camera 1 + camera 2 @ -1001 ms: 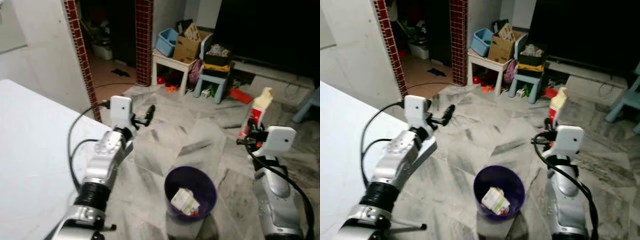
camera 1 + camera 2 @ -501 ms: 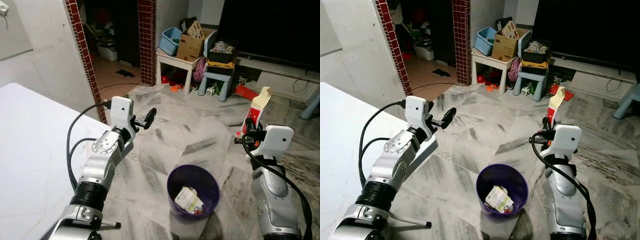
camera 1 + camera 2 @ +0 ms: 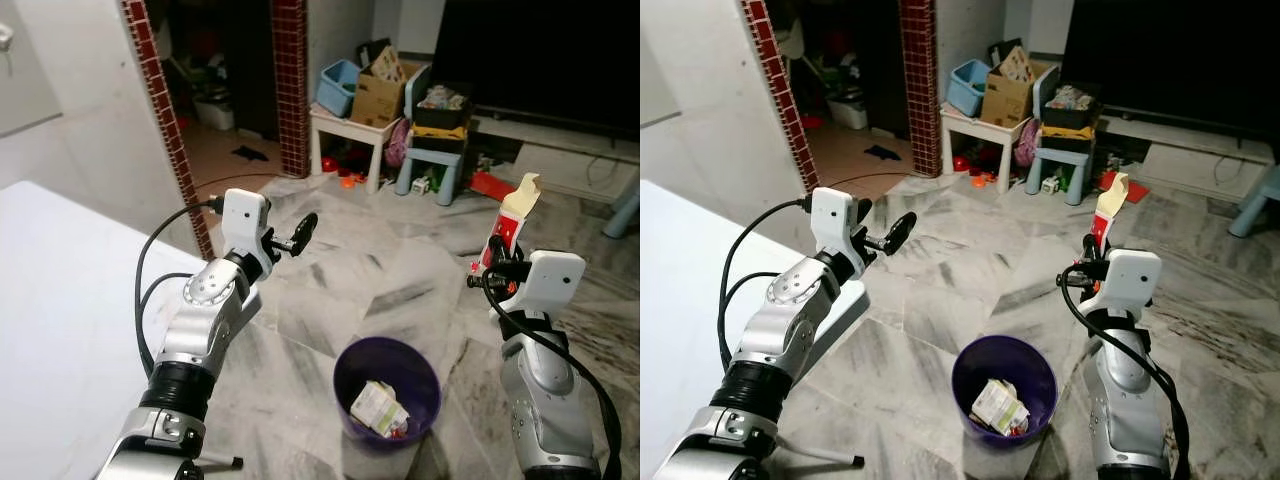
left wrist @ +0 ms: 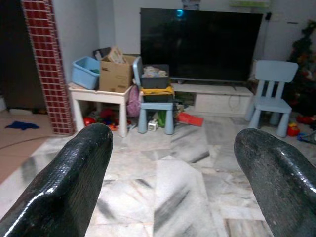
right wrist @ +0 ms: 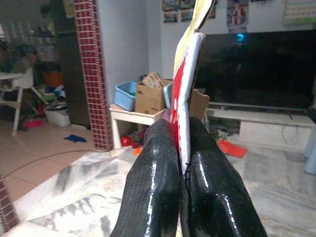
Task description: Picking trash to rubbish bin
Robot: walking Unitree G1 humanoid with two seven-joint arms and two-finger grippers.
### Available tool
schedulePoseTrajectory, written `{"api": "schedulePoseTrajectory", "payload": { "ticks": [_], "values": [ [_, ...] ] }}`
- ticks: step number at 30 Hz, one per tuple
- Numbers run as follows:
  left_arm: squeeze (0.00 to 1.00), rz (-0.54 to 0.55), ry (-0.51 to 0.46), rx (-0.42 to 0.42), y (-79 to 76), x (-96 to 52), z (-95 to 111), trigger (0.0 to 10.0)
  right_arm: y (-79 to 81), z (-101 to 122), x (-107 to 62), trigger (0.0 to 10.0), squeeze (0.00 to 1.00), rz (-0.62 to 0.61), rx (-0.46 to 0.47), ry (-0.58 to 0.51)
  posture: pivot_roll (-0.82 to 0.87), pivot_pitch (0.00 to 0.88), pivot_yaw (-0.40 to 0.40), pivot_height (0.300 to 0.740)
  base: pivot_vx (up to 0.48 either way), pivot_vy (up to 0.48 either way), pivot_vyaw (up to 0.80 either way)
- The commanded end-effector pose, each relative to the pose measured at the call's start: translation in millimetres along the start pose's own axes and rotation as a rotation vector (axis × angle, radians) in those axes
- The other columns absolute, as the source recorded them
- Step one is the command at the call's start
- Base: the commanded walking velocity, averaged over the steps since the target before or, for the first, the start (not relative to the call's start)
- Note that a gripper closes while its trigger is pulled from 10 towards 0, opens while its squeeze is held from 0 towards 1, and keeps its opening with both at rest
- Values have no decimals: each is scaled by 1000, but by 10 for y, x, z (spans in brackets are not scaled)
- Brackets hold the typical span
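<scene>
Now whole view shifted since 0.5 s ago: camera moved; arms moved too. Right gripper clenched on flat red-and-cream carton, held upright, to the right of purple bin and beyond its rim. Bin already holds 1 crushed pack. Left gripper released, fingers wide apart, raised over marble floor. Judgement: carton must come over bin before drop.

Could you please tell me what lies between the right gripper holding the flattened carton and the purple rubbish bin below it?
Only bare marble floor, as the left eye view shows, separates the right gripper, clamping the flattened carton, from the purple bin.
</scene>
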State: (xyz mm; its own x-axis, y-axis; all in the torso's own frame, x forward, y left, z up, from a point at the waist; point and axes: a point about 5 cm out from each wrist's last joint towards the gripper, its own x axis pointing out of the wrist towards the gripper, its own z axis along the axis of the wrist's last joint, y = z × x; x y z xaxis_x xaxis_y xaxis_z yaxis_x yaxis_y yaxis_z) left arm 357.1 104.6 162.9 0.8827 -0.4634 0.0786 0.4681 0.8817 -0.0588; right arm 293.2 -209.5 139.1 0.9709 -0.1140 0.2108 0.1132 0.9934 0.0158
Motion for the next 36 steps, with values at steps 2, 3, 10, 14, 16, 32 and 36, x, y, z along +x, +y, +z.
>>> {"api": "schedulePoseTrajectory", "payload": {
  "ticks": [2,3,10,14,16,32,36],
  "values": [
    [0,-8,-20,17,14,13,74,10000,3,49,39,10000,0,-4,3,-24,-89,0,20,740,480,0,0],
    [0,-8,-20,17,14,13,74,10000,3,49,39,10000,0,-4,3,-24,-89,0,20,740,480,0,0],
    [0,-19,-25,-3,-33,30,71,10000,18,62,66,10000,0,8,3,-31,-89,0,15,740,104,0,0],
    [0,-37,3,25,-42,31,34,10000,15,60,77,10000,0,12,3,-30,-88,0,13,740,0,0,0],
    [0,-63,15,38,-50,26,18,10000,22,56,81,10000,0,14,2,-30,-89,0,13,740,0,0,0],
    [0,-406,102,156,-380,-68,-163,10000,-34,-7,4,10000,0,2,3,-2,-102,0,30,740,0,0,0],
    [0,-503,113,185,-499,-116,-208,10000,-59,-22,-24,10000,0,-6,2,6,-108,0,37,740,0,0,0]
  ]
}}
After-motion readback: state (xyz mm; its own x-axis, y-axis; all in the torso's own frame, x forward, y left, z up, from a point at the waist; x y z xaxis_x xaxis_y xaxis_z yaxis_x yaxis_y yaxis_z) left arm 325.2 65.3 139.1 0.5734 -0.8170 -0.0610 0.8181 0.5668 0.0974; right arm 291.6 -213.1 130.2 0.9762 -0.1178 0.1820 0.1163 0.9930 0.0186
